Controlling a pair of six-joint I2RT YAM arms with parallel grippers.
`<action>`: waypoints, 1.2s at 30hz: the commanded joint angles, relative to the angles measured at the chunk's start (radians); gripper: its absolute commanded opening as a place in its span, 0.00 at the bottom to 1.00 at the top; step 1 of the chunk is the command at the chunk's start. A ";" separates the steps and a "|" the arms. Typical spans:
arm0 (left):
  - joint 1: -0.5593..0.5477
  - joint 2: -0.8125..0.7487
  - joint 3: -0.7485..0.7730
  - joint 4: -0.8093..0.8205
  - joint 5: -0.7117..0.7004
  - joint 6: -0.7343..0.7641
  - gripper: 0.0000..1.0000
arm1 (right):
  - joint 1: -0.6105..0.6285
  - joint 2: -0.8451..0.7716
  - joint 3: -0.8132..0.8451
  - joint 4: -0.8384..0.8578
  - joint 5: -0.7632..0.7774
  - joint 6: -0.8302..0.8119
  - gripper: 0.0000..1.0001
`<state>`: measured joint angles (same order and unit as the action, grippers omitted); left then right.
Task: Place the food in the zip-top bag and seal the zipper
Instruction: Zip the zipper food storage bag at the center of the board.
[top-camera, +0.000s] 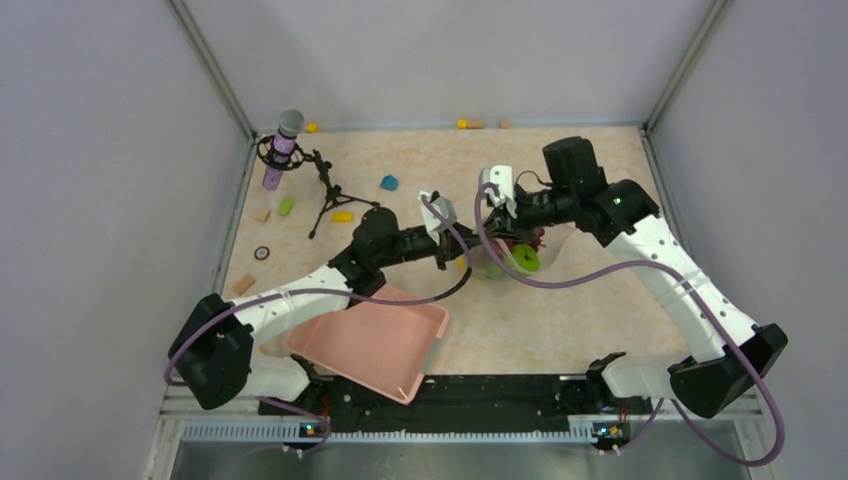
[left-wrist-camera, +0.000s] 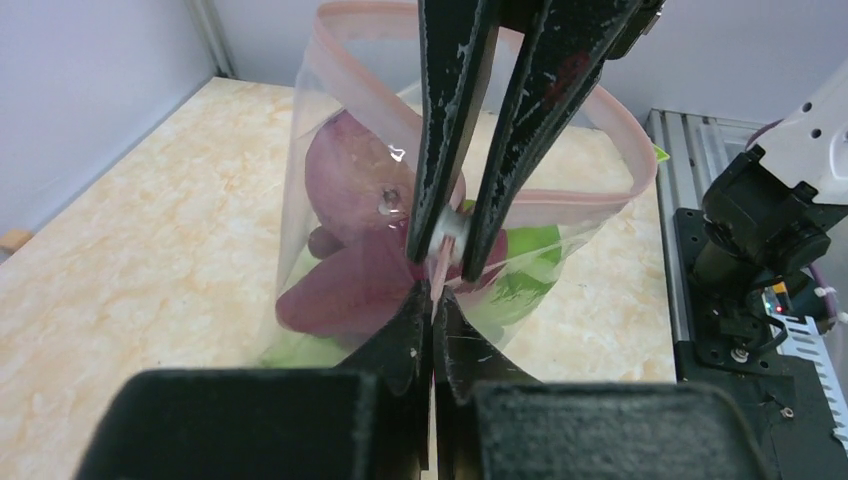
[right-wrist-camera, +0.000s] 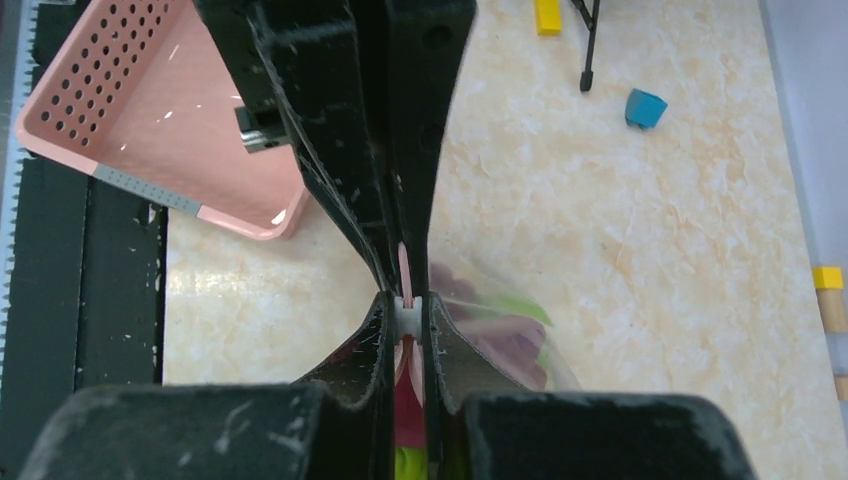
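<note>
The clear zip-top bag (top-camera: 535, 250) is sitting on the table (top-camera: 600, 160) just right of the centre of the top view, between the two arms. In the left wrist view it is standing upright in the middle of the frame, and a reddish sweet potato (left-wrist-camera: 350, 180) and a green leafy piece (left-wrist-camera: 525, 270) are showing through its thin wall. The pink-red zipper (left-wrist-camera: 620, 130) is looping open across the upper part of that frame, and its two sides are meeting at one spot near the centre.

The left hand (left-wrist-camera: 435, 300) is rising from the lower edge of that frame, its fingers clenched flat on the zipper at that spot. The right hand (left-wrist-camera: 450, 240) is reaching down from the top of the frame, pinching the same strip just above, the two hands almost touching. In the right wrist view, the right hand (right-wrist-camera: 405, 315) is squeezing the pink strip at lower centre.

A pink basket (top-camera: 370, 345) is lying tilted at the lower left of the top view, under the left arm. A microphone (top-camera: 285, 140) on a tripod is standing at the upper left, with a blue block (top-camera: 389, 183) and a yellow block (top-camera: 342, 216) nearby.
</note>
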<state>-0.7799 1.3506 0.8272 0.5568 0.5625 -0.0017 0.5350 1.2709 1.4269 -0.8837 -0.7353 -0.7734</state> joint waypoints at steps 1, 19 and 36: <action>0.011 -0.100 -0.103 0.110 -0.151 -0.049 0.00 | 0.007 -0.014 0.032 0.016 0.101 0.038 0.00; 0.011 -0.351 -0.313 0.104 -0.641 -0.106 0.00 | 0.002 -0.075 -0.037 0.116 0.508 0.187 0.00; 0.013 -0.402 -0.298 -0.003 -0.967 -0.126 0.00 | -0.201 -0.182 -0.122 0.193 0.611 0.203 0.00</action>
<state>-0.8062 0.9752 0.5068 0.5983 -0.1463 -0.1516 0.4461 1.1648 1.2892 -0.6968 -0.3893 -0.5232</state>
